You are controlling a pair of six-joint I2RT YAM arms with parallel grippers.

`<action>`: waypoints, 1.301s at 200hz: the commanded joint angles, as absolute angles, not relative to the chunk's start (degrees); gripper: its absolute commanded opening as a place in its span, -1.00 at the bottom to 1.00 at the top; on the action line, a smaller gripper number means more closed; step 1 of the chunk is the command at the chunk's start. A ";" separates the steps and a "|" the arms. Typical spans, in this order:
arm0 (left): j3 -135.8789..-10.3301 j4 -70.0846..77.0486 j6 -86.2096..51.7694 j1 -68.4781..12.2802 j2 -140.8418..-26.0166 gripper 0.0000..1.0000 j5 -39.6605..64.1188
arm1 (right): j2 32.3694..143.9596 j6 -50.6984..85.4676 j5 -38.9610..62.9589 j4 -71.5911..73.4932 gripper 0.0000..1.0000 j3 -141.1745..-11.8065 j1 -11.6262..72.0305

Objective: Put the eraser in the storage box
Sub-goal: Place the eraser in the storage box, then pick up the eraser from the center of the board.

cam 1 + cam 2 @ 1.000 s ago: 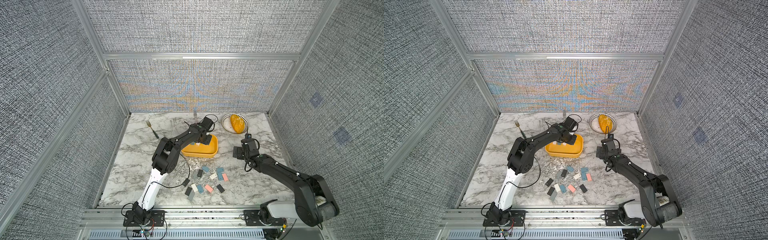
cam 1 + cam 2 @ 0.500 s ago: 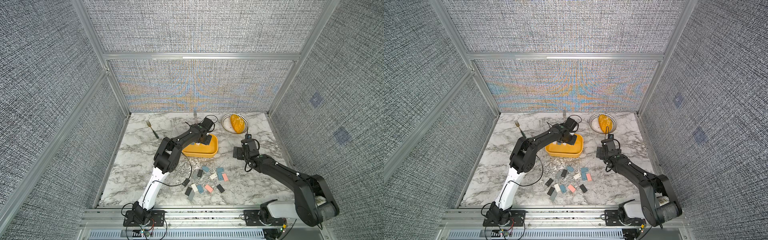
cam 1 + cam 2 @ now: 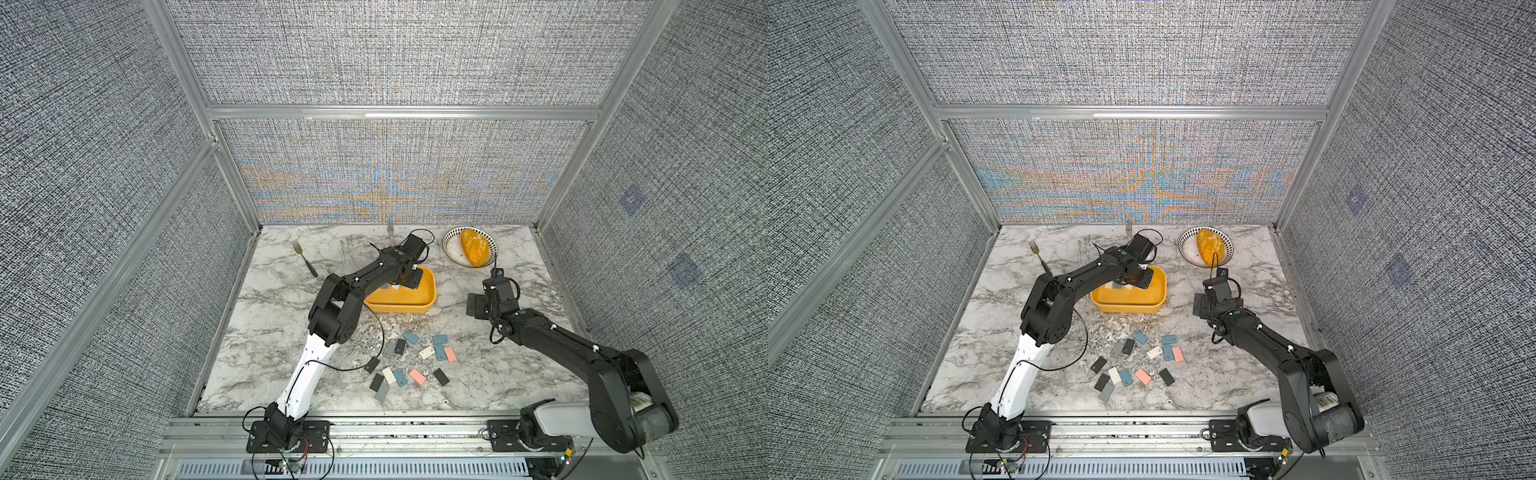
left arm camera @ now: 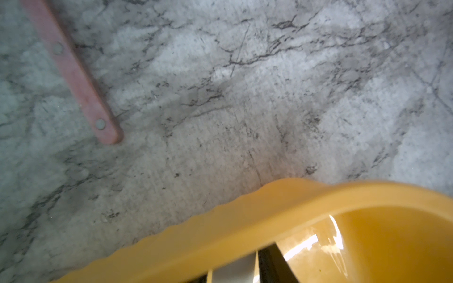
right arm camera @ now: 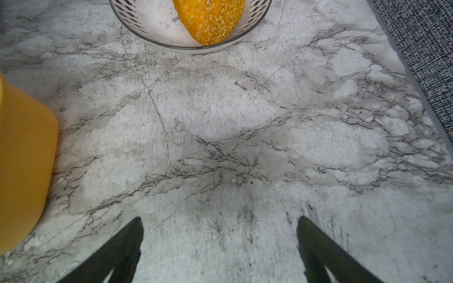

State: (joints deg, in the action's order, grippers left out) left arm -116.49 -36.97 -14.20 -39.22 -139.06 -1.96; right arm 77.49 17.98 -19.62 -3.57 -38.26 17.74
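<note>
Top views look steeply down on the whole table (image 3: 270, 332); 2 close wrist views both catch the storage box (image 4: 245, 220)

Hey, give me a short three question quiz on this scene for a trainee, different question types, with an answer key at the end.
1. True or false: the left tool is over the shallow yellow plastic storage box.
2. Fill in: the right tool, above the grey-veined marble table, is ___ (open or shut).
3. Where does the oval orange speckled lump lie? A) in the round white bowl with a dark-patterned rim; B) in the storage box; C) on the marble table.
Key: 1 true; 2 open; 3 A.
</note>
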 commanded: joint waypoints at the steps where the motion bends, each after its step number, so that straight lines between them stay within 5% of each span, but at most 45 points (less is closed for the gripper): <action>1: -116.72 -36.94 -14.71 -39.11 -139.05 -0.17 -2.02 | 77.74 18.19 -20.04 -3.51 0.95 -38.08 17.78; 136: -112.90 -37.71 -13.20 -39.20 -126.51 0.10 -0.93 | 77.61 18.28 -19.69 -3.38 0.95 -38.32 17.76; 260: -67.60 -34.29 -12.95 -40.16 -87.27 0.15 -0.36 | 77.74 18.18 -19.08 -2.81 0.95 -37.71 17.93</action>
State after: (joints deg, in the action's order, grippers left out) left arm -71.79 -35.51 -11.64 -40.14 -90.78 -1.32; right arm 77.52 17.96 -19.25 -3.16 -37.58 17.78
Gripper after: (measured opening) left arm 0.565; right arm 0.978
